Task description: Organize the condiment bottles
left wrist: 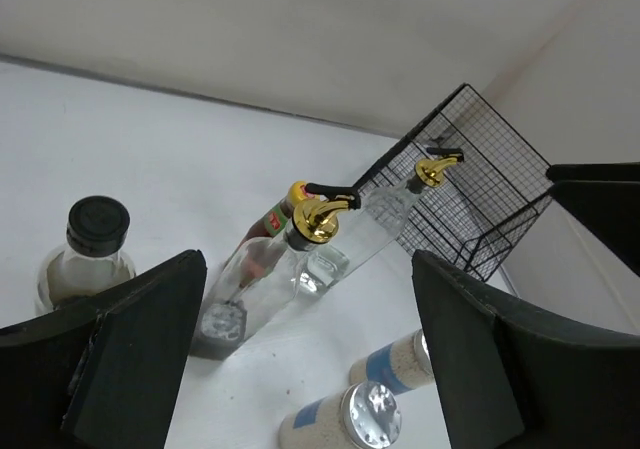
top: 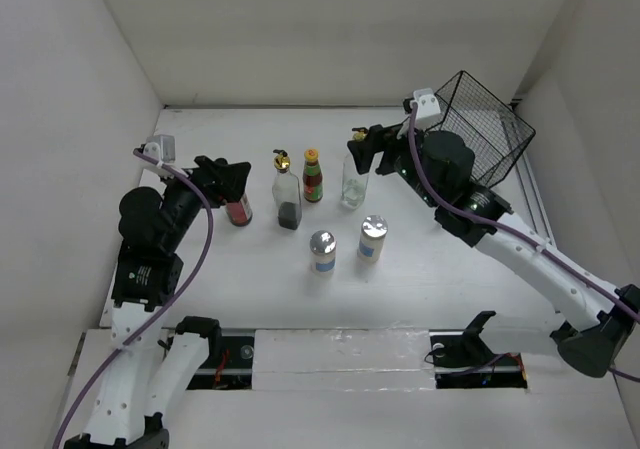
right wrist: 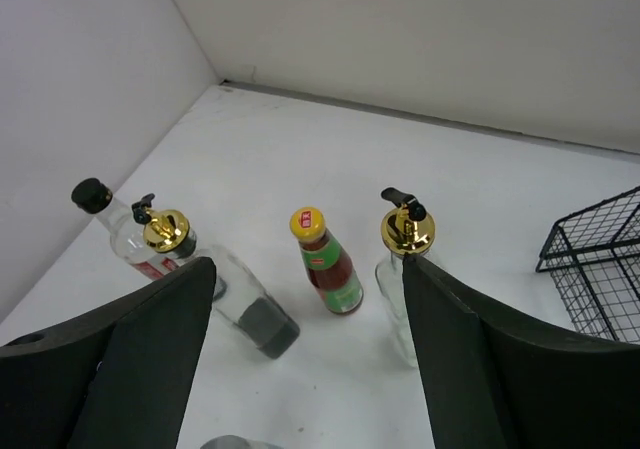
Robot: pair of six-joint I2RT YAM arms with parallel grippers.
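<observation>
Six bottles stand mid-table. The clear red-labelled bottle [top: 239,211] with a black cap [left wrist: 96,221] is leftmost. Right of it stand a gold-spouted cruet [top: 288,197] with dark liquid, the yellow-capped sauce bottle [top: 313,177] and a clear cruet [top: 354,181]. Two silver-topped shakers [top: 322,252] [top: 372,239] stand nearer. My left gripper [top: 228,177] is open and empty, with the red-labelled bottle just outside its left finger [left wrist: 130,359]. My right gripper [top: 362,151] is open and empty, above the clear cruet [right wrist: 405,269], whose spout is beside the right finger [right wrist: 510,369].
A black wire basket [top: 485,129] lies tipped at the back right, behind my right arm; it also shows in the left wrist view [left wrist: 470,199] and the right wrist view [right wrist: 600,259]. White walls close the table on the left, back and right.
</observation>
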